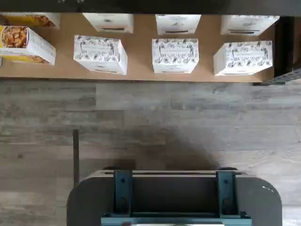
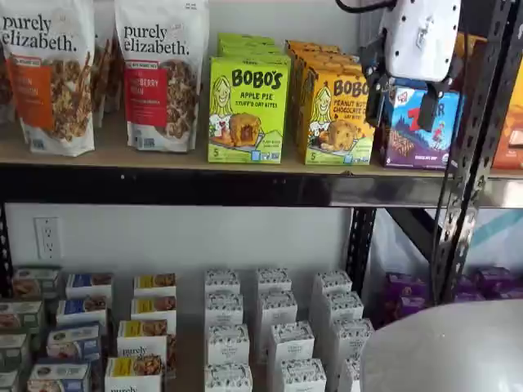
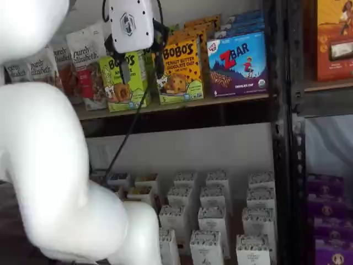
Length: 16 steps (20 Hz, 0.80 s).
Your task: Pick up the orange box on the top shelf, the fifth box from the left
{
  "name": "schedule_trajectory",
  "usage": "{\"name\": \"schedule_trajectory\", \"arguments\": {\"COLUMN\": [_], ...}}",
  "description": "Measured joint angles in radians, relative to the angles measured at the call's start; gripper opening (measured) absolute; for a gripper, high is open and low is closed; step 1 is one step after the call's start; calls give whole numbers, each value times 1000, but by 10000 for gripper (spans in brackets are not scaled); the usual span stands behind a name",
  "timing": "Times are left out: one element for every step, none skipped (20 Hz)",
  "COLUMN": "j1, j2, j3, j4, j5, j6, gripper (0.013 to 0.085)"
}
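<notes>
The white arm fills the near left of a shelf view, its bulky links in front of the lower stock.

The top shelf is a tan board with a black front rail; it serves as the bench for the upright cartons and bags. In both shelf views it carries, from its left end, purely elizabeth granola bags, a lime-green Apple Pie box, the orange box and a blue ZBar box toward its right end beside a black perforated upright.

The orange box stands upright at the front edge of the bench, between the lime-green box and the ZBar box, with further orange cartons in a row behind it.

The tool hangs in front of the bench, clear of the cartons, its white body above two black fingers. A plain gap separates the fingers, and nothing is held between them. A black cable drops from it.

The lower shelf holds rows of small white patterned boxes. The wrist view shows these from above, with grey wood-grain floor beyond the board edge and a dark mount with teal brackets.
</notes>
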Motion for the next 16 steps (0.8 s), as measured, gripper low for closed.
{"name": "schedule_trajectory", "arguments": {"j1": [-6, -20, -26, -28, -27, -25, -22, -19, -14, -6, 0, 2, 3, 4, 9, 12], "j2": [4, 12, 13, 13, 12, 13, 16, 18, 19, 19, 20, 23, 26, 30, 35, 42], "j3": [-4, -12, -12, -12, -12, -13, -14, -16, -16, -14, -13, -12, -10, -10, -10, -11], "j4": [9, 26, 35, 38, 38, 37, 34, 31, 24, 13, 6, 4, 3, 2, -3, -7], "j5": [8, 22, 24, 23, 22, 23, 26, 28, 27, 23, 19, 13, 5, -6, -21, -35], "j6": [-2, -8, -11, -12, -12, -11, -9, -7, -5, -1, 2, 3, 4, 5, 7, 9], "gripper": [850, 850, 850, 850, 850, 850, 850, 850, 850, 850, 850, 850, 850, 850, 850, 850]}}
